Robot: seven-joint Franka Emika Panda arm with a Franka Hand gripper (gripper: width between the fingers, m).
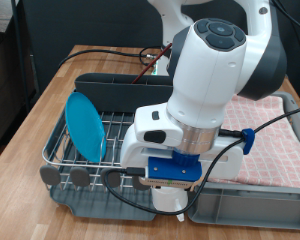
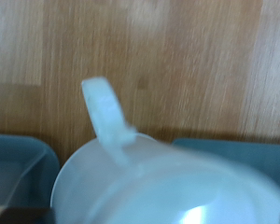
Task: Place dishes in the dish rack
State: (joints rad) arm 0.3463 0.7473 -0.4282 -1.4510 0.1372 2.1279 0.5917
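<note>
Mug (image 2: 177,182) sits directly under my gripper, handle (image 2: 106,110) pointing away over the table (image 2: 196,65); jaws open, whether moving or still unreadable.

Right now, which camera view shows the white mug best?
The wrist view: the mug fills the lower frame, with its handle against the wooden table, though blurred. In the exterior view, only a white bit below the gripper may be it.
</note>
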